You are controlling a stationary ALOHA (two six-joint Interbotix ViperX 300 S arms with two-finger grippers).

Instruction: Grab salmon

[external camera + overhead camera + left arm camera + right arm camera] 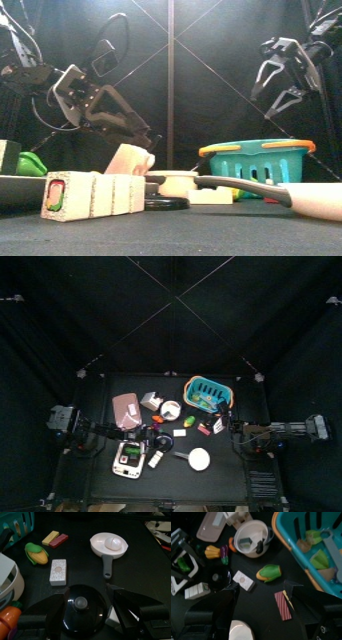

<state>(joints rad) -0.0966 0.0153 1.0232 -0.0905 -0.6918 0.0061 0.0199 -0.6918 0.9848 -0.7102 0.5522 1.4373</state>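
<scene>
The teal basket stands on the table toward the right arm's side and serves as the anchor for everything else. The cutting board, a pale pink slab, lies flat well away from the basket on the left arm's side, with a white bowl between the two; no end effector touches it. From table height the white knife block shows as a pinkish block just to the left of the basket, behind a row of white blocks. A green and yellow corn piece lies near the basket's front, and just beside it are a yellow stick and a dark red stick lying together. A white rectangular block sits a little farther from the basket than the corn. A small white pan holding a pale egg shape rests in front of the basket, its handle pointing toward the left arm's side. The left end effector hangs raised above the table, far from the basket on the cutting board's side, jaws spread apart and empty, with a round black lid lying on the table below it. The right end effector hangs above the table just in front of the basket, jaws also parted and holding nothing
</scene>
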